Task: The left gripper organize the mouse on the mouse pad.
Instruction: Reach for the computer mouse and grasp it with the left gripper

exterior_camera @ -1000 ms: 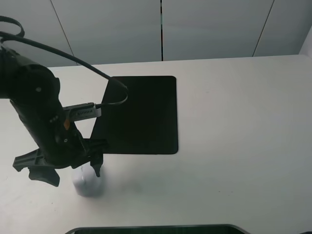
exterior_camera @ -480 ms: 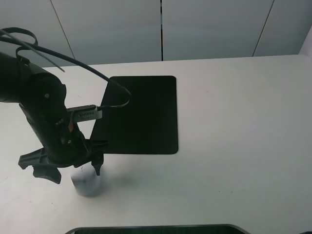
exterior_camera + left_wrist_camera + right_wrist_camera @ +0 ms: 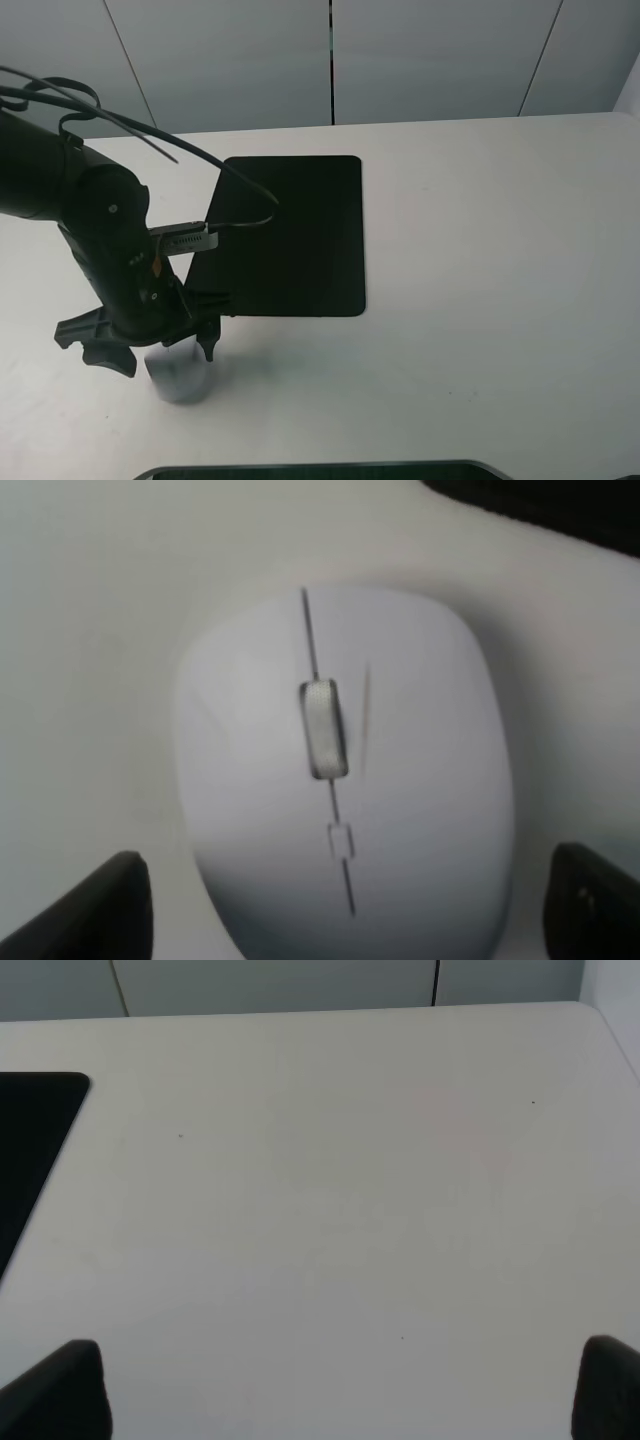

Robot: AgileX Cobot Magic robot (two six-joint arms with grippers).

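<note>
Your left gripper (image 3: 155,352) hangs w/ jaws wide apart over the mouse (image 3: 340,770), which lies near the tabletop (image 3: 480,250) front edge, left side, just off the mouse pad (image 3: 285,235). Lower, centre on its sides, squeeze gently.

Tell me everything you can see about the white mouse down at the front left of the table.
The small white oval computer mouse looks like smooth matte plastic, with a grey scroll wheel set in a dark centre seam. It lies flat on the white table, apart from the black rectangular mouse pad, just off its corner. The open left gripper straddles it; neither finger touches it.
</note>
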